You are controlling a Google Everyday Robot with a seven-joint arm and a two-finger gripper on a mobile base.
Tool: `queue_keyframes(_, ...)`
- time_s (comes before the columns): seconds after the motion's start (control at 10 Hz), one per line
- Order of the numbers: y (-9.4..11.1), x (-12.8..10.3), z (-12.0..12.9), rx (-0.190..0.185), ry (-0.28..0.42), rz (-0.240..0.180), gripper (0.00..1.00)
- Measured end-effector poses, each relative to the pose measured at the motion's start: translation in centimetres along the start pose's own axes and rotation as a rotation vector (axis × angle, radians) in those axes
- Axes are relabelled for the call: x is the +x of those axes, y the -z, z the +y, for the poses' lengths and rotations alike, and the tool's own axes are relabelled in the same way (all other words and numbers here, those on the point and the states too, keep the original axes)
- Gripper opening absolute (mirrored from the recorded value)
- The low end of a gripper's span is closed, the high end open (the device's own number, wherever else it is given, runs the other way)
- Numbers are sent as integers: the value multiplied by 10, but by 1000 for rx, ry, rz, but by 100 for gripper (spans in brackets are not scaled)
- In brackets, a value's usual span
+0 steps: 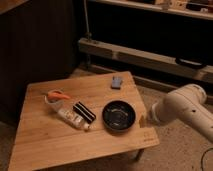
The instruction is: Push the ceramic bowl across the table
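Gripper (pixel 143 120) just beside ceramic bowl (pixel 119 115), round, shallow, glossy black

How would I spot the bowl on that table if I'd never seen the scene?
Start at the low wooden table and look at the side where the robot's gripper sits by the edge. Just beside it is the ceramic bowl: round, glossy black and the largest item, unlike the small white container and flat packets further along.

One camera looks down at an angle, from middling range, on the table (pixel 60 145), which fills the frame's lower left. The gripper (pixel 142 120) sits right of centre, beside the table's edge.
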Motion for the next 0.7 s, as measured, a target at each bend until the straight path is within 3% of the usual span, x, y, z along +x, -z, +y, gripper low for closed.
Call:
queue_keyframes(0.1, -8, 1, -3, -9, -14, -13, 2)
queue_keyframes(0.3, -19, -3, 5, -43, -71, -43, 0)
queue_keyframes(0.5, -25, -8, 9, -106, -183, -72, 0)
queue_keyframes(0.7, -31, -12, -1, -134, -340, -56, 0)
